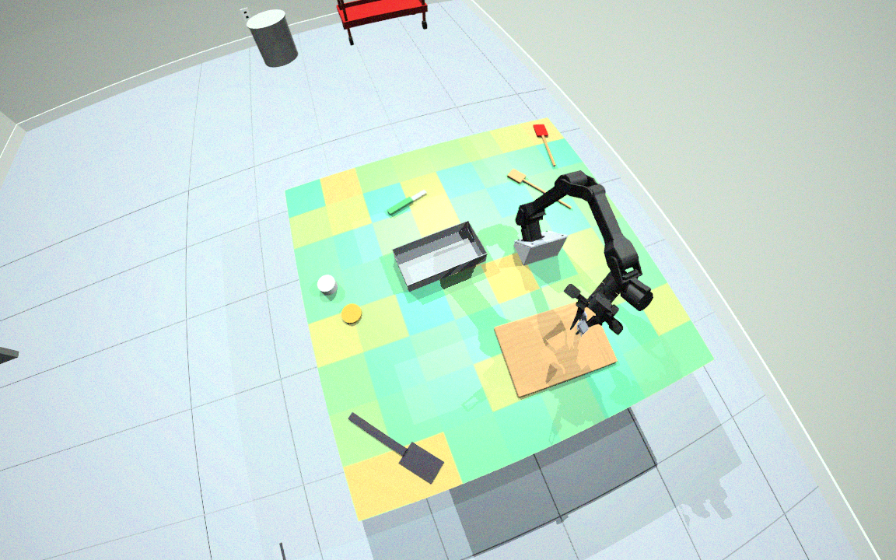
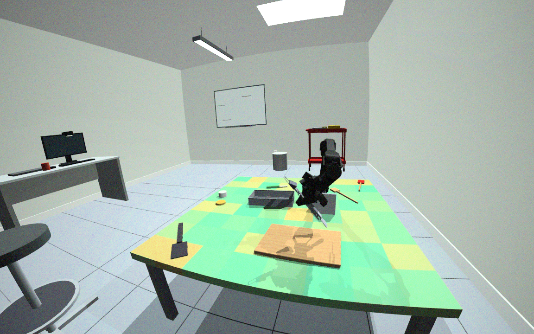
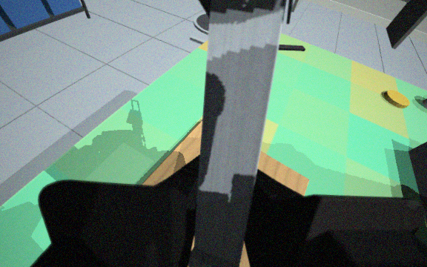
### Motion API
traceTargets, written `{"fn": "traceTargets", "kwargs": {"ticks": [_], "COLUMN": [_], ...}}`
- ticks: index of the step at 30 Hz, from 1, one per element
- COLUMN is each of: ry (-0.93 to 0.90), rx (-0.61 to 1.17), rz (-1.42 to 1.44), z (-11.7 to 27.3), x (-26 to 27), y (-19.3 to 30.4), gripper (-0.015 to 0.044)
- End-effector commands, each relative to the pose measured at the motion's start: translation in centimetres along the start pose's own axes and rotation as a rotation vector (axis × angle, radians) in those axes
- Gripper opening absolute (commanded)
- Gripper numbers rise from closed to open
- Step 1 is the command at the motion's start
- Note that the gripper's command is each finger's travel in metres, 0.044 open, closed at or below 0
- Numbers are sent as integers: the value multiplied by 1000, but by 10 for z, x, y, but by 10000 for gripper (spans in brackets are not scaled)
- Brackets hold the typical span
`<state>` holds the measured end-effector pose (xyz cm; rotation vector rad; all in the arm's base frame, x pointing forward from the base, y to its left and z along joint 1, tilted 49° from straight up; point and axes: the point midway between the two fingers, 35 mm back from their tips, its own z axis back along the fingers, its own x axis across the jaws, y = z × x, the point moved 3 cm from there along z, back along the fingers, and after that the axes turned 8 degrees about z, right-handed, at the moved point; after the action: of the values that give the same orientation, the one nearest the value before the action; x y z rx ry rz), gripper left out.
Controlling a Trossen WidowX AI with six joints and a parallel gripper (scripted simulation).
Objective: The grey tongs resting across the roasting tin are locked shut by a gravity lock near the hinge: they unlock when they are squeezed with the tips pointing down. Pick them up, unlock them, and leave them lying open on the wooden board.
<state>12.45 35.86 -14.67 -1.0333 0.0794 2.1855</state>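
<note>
The grey tongs (image 1: 582, 327) (image 2: 293, 183) (image 3: 241, 93) are in the air, slanting in the exterior view with the looped hinge end up at the left and the thin tips down at the right. My gripper (image 2: 307, 202) (image 3: 218, 162) is shut on them near mid-length. In the wrist view they run up between the dark fingers as a broad grey bar. I cannot tell whether the lock is engaged or how far apart the arms are. The wooden board (image 1: 531, 362) (image 2: 273, 245) (image 3: 285, 173) lies flat below, with nothing on it but shadows. The roasting tin (image 1: 442, 275) (image 2: 270, 202) holds no tongs.
A dark spatula (image 1: 421, 462) (image 2: 179, 250) lies at the front left. A yellow disc (image 1: 351, 313) and a white cup (image 1: 327, 284) stand left of the tin. A green-handled tool (image 1: 402, 204), a wooden spatula (image 1: 516, 176) and a red spatula (image 1: 540, 131) lie farther back.
</note>
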Motion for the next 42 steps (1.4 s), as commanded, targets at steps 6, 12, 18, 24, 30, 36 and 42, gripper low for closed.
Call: {"fn": "traceTargets", "kwargs": {"ticks": [6,12,18,24,30,36,42], "ry": [-55,-91,-129,-168,-192,-192,-192], "rx": [250,425,602,781,884,884,883], "rz": [-2,-12,-32,-62,-84,-84,-85], "z": [-27,-43,-56,-65,-69,-69,-73], "x": [3,2,1,-1,-3,-3,-1], "y": [7,15,24,32,36,36,40], "gripper": [-150,-150,-150,-150,-150,-150,-150]}}
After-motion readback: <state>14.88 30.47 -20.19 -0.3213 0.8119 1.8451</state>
